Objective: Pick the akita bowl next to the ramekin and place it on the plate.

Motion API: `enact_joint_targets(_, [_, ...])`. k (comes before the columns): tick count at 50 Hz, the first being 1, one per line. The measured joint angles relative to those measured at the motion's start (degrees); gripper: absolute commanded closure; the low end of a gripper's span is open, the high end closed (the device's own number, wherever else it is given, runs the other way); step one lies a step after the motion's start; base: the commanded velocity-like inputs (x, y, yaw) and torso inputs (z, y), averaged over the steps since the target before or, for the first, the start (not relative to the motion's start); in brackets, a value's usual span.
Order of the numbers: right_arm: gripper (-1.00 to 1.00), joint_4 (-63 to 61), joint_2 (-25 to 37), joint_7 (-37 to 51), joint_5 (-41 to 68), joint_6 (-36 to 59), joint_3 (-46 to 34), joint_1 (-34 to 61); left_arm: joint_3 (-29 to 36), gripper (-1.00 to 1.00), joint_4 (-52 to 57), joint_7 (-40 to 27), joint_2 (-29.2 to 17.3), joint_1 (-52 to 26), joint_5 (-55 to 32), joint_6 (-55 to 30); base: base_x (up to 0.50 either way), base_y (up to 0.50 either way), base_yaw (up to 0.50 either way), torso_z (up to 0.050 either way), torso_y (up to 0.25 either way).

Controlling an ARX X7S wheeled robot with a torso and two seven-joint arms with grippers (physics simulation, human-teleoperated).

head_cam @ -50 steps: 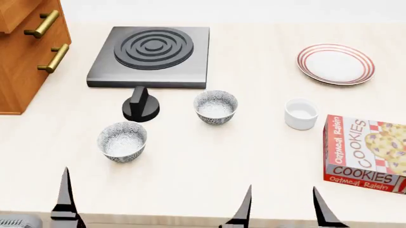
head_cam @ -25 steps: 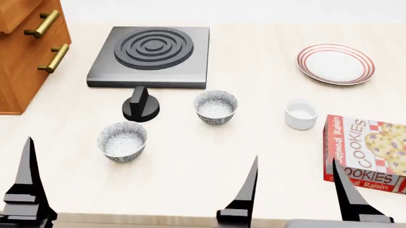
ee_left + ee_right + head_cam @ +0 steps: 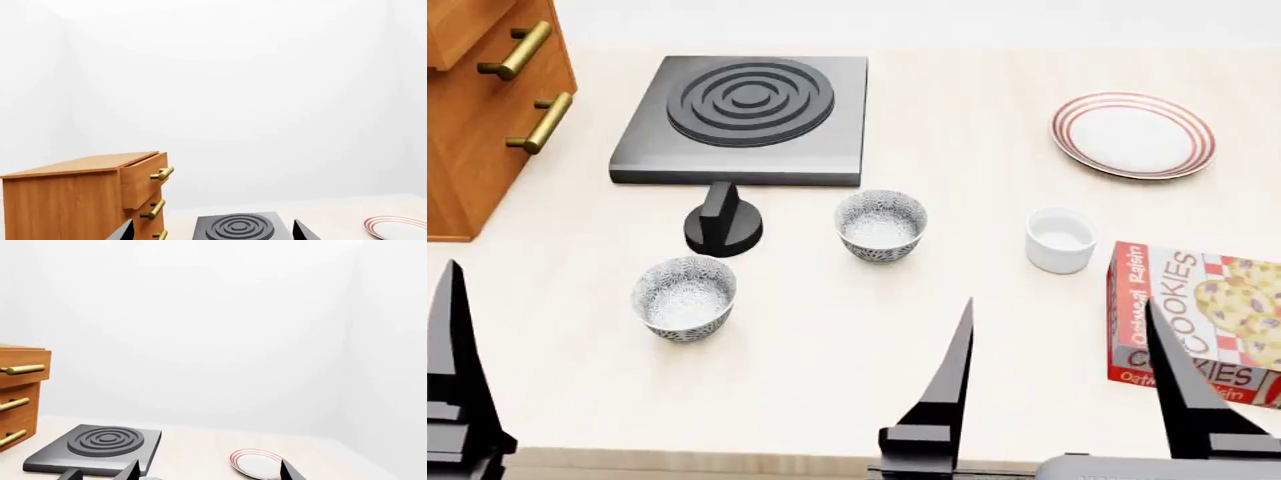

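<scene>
In the left wrist view, two dark fingertips of the left gripper point(image 3: 210, 232) stand wide apart with nothing between them. Beyond them lies a black hotplate point(image 3: 240, 227); a wooden drawer cabinet point(image 3: 87, 197) stands to one side of it, and the edge of the plate point(image 3: 399, 227) shows at the other.

In the head view, the right gripper point(image 3: 1065, 370) hangs at the near table edge, its two pointed fingers spread wide and empty. The akita bowl point(image 3: 881, 225) sits ahead of it and toward the left gripper's side, well apart. The ramekin point(image 3: 1060, 240) stands ahead of the right gripper, beside that bowl. The plate lies farther ahead, past the ramekin. A cookie box point(image 3: 1201, 325) sits just beyond the right gripper's outer finger. A second patterned bowl point(image 3: 685, 297) rests ahead of the left gripper, near a black knob point(image 3: 722, 222).

In the right wrist view, the right gripper's fingertips are spread, with the plate and hotplate beyond them.
</scene>
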Motion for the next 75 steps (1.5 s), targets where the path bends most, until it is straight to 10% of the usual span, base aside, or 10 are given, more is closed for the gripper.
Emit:
enact_joint_targets(26, [-1.0,-0.08,11.84,16.35,14.67,-4.32,-5.68,5.51,7.1,-1.0,-0.09,-10.47,-8.99,-5.11,-7.36,5.36,0.0,0.0,0.0,0.0,0.0])
enact_joint_targets(75, [-1.0,1.83,16.19,20.46,18.54,-9.81,-8.28,6.23,11.83,-1.0,-1.53,-13.92,-12.82,-6.57,-7.44,9.35,0.04,0.0,0.0,0.0,0.0])
